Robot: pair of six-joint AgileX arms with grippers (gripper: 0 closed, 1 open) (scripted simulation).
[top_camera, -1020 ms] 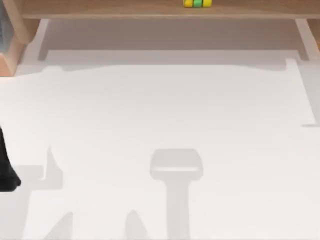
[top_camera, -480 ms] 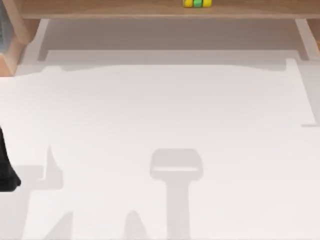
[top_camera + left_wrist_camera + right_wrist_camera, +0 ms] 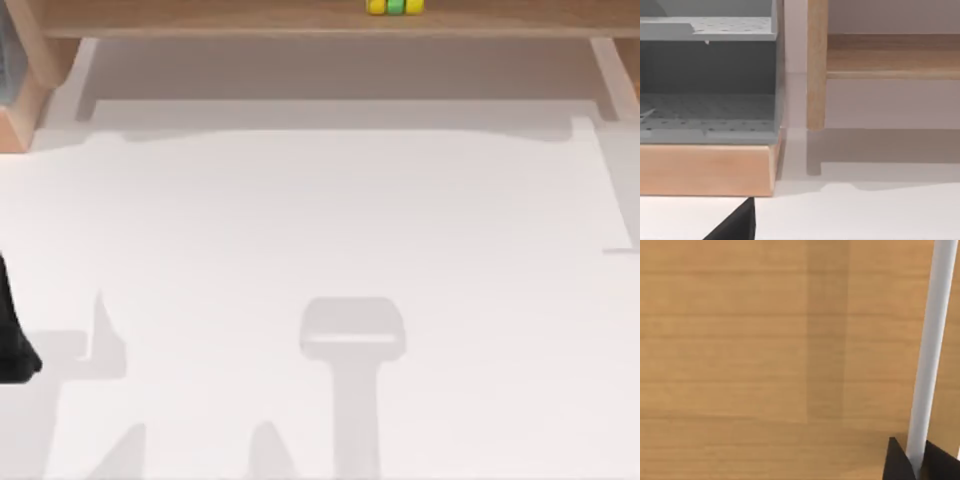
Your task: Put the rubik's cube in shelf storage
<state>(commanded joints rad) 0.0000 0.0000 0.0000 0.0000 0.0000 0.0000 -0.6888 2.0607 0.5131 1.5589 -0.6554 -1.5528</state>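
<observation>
- The rubik's cube (image 3: 395, 7), yellow and green, sits on the shelf storage (image 3: 200, 20) board at twelve o'clock in the top view.
- The left arm (image 3: 12, 335) is parked at nine o'clock; whether either claw is spread or pinching cannot be told.
- The cube looks light, rigid and smooth; opposite flat faces would suit gripping.

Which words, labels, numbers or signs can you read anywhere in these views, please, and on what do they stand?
None: no readable text anywhere.
The rubik's cube shows plain yellow and green tiles.
The shelf storage shows bare wood grain.
The grey perforated unit carries no marking.
</observation>
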